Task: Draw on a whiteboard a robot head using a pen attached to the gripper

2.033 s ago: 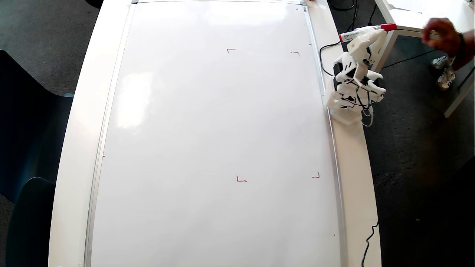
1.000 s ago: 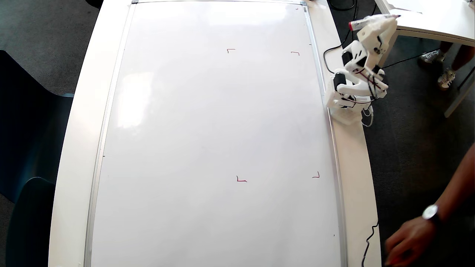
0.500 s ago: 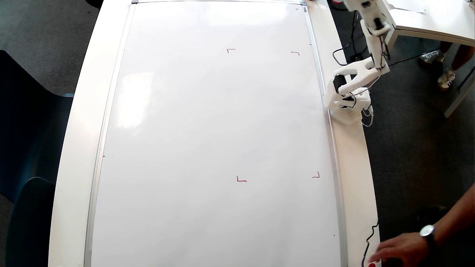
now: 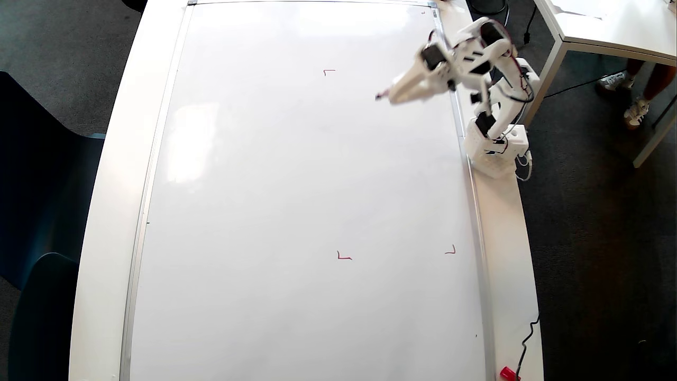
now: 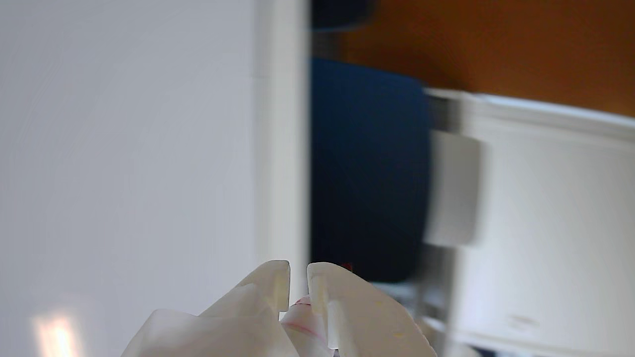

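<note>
Board (image 4: 296,201) lies flat, covering most of the desk (image 4: 106,211). No robot head on it yet: only four small red corner marks, two near the board's top edge (image 4: 329,71) and two lower down (image 4: 344,256), all toward the right side in the overhead view. Drawing not begun.

Arm base sits on the desk's right edge, beside the board frame. Gripper (image 4: 391,95) reaches out over the board's upper right area, between the two upper marks. Pen (image 4: 382,97) pokes out of it with a dark tip pointing left. Cannot tell from overhead whether the tip touches the surface; it looks raised.

Wrist view: gripper (image 5: 297,280) jaws nearly closed, a narrow slit between the tips, with a white-and-pink barrel, presumably the pen (image 5: 302,317), wedged between them lower down. View is motion-blurred.

Step in hand, as judged: bring the tip down inside the marked box and start the outline.
- Lower gently; the glossy board gives little grip and the pen may skid.
- Keep the pen near upright, pressure light and even.
- Stay within the four marks.

Surroundings: a small red object (image 4: 506,373) and black cable (image 4: 524,344) at the desk's bottom right corner, well apart from the arm. Second white table (image 4: 608,26) and someone's feet (image 4: 634,106) off the desk, top right. Nothing stands on the board itself.
</note>
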### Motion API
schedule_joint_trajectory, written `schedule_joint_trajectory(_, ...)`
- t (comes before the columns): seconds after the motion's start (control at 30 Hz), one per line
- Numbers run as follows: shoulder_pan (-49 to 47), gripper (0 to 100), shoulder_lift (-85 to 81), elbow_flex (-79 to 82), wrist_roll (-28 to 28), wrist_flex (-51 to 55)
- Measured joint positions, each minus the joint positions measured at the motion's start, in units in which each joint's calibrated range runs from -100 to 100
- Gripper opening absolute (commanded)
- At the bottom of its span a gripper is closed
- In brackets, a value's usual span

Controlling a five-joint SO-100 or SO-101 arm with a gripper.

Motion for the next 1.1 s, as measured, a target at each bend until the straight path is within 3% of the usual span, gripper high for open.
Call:
schedule_joint_trajectory(0.2,-3.7,1,10.8,0.2,0.2,10.1)
schedule_joint_trajectory(0.37,-5.1,1,20.3,0.2,8.3,12.2)
schedule_joint_trajectory(0.63,-4.6,1,34.4,-0.6,19.9,11.6)
schedule_joint_trajectory(1.1,-1.4,1,44.4,-0.7,26.8,0.4)
